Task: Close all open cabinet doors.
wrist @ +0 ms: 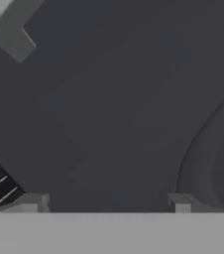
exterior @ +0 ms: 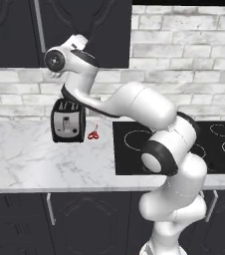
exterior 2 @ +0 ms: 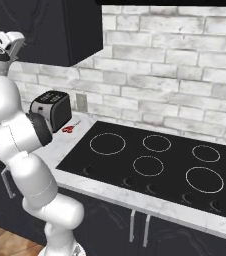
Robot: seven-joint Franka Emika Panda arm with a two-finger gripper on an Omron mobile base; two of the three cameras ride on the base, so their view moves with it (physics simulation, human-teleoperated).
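Matte-black wall-cabinet doors (exterior: 84, 30) with curved raised relief hang above the counter at the upper left. A slim vertical silver bar handle (exterior: 39, 25) runs down one of them, and a bit of that handle (wrist: 10, 30) shows in the hand view's upper left corner. My arm reaches up to the doors, with its hand (exterior: 77, 45) right at the door face. In the hand view my gripper (wrist: 106, 203) is open, its fingertips (wrist: 32, 202) wide apart, and the black door panel (wrist: 124, 109) sits very close in front of them. The doors look about flush with the cabinet front.
A black toaster (exterior: 67, 122) and red scissors (exterior: 93, 133) sit on the white marble counter (exterior: 30, 159) below the arm. A black cooktop (exterior 2: 155, 160) with several rings lies to the right. Behind it is a grey brick wall (exterior 2: 175, 75). Black base cabinets (exterior: 84, 219) run under the counter.
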